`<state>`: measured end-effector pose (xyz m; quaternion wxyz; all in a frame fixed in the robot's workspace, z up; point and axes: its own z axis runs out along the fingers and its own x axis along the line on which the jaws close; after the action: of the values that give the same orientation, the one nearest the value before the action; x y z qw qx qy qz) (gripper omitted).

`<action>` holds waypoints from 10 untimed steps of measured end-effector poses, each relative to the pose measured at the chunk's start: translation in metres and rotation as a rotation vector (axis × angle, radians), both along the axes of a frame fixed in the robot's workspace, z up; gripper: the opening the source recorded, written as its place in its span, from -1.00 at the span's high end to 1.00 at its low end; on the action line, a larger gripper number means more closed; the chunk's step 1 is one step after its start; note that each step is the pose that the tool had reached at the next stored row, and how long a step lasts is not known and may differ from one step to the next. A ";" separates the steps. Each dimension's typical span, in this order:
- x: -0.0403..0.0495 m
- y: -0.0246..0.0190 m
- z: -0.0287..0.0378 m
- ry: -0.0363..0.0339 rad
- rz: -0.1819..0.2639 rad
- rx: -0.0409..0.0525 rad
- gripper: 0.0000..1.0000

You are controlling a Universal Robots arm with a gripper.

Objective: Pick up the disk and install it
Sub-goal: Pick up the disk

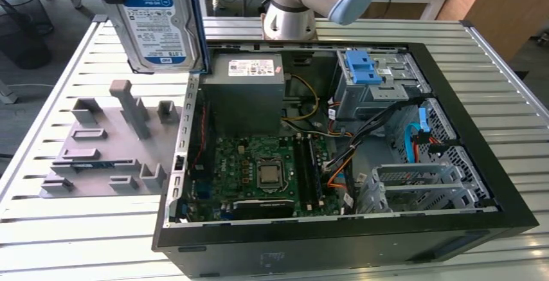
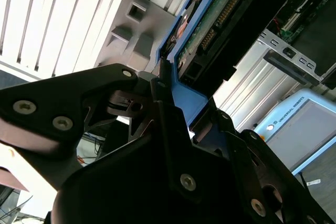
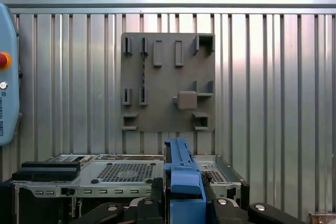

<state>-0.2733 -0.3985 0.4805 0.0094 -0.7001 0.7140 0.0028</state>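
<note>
Clearly, the claw [image 2: 167,95] is clenched on the disk [image 1: 159,24], pinching the edge of its blue bracket, as both wrist views show. The disk hangs upright from the claw, lifted clear of the slatted metal surface [image 1: 69,229], with its white-and-blue label facing the exterior view. Below the claw lies the grey holder plate [image 1: 107,146], and the open computer case [image 1: 326,249] stands just beside the plate. Inside the case, well apart from the claw, a blue latch piece [image 1: 362,69] sits on the metal drive cage [image 1: 382,91].
</note>
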 end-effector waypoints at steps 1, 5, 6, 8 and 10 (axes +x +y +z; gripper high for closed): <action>0.0001 0.0000 0.0000 0.0000 0.000 0.0001 0.27; 0.0008 0.0000 0.0000 0.0001 0.000 0.0000 0.27; 0.0010 0.0000 0.0000 0.0001 0.000 0.0000 0.27; 0.0016 0.0000 0.0000 0.0001 0.000 0.0000 0.27; 0.0022 0.0000 0.0000 0.0001 0.000 0.0000 0.27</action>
<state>-0.2711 -0.3984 0.4805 0.0094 -0.7001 0.7139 0.0028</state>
